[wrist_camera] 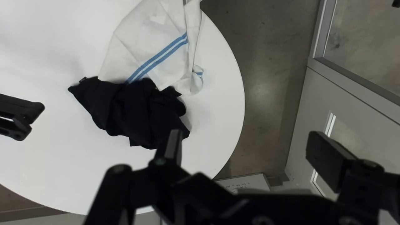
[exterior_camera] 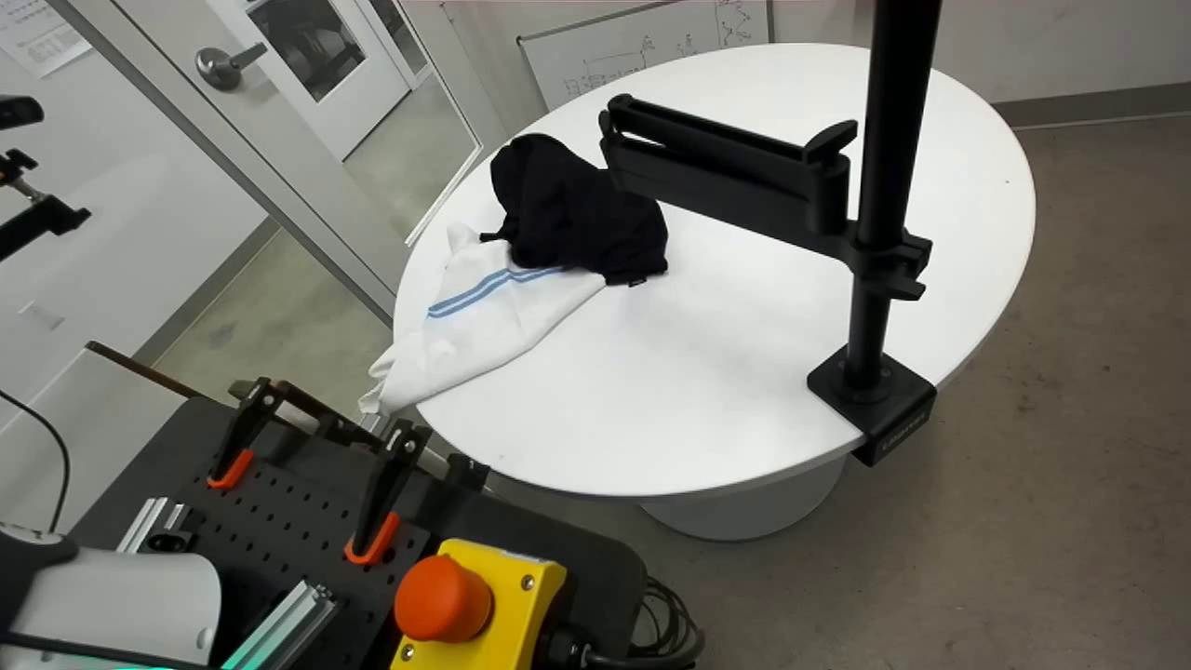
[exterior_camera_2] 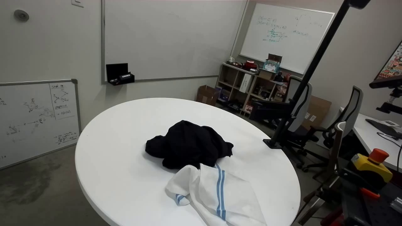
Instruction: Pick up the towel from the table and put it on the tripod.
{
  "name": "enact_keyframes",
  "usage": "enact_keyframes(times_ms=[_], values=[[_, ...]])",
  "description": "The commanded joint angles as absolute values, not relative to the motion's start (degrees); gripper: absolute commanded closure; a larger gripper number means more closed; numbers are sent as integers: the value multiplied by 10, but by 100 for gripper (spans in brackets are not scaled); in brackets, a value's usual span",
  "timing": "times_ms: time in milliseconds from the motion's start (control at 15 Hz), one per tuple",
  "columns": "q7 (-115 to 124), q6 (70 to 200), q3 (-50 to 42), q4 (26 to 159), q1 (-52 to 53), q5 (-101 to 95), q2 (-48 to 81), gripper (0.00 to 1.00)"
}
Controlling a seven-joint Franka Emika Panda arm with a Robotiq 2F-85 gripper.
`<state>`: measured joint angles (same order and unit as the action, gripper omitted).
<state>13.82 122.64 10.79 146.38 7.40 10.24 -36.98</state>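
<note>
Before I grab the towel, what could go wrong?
The black cloth lies against the towel: the open pincer might take both, or drag the cloth along.
The tripod has a side arm jutting over the table; the towel could snag there.
One towel end reaches the table's edge, so a poor grip could let it slide off.

Table from above in all three views
</note>
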Motion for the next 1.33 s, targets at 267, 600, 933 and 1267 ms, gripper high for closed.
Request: enact_keyframes(times_ms=[267,600,933,1267], values=[[149,1226,107,1466,68,101,-360,0],[112,1276,95,1485,73,105,-326,0],[117,1359,102,1507,67,87,-268,0],[105,1420,115,1510,61,21,-161,0]])
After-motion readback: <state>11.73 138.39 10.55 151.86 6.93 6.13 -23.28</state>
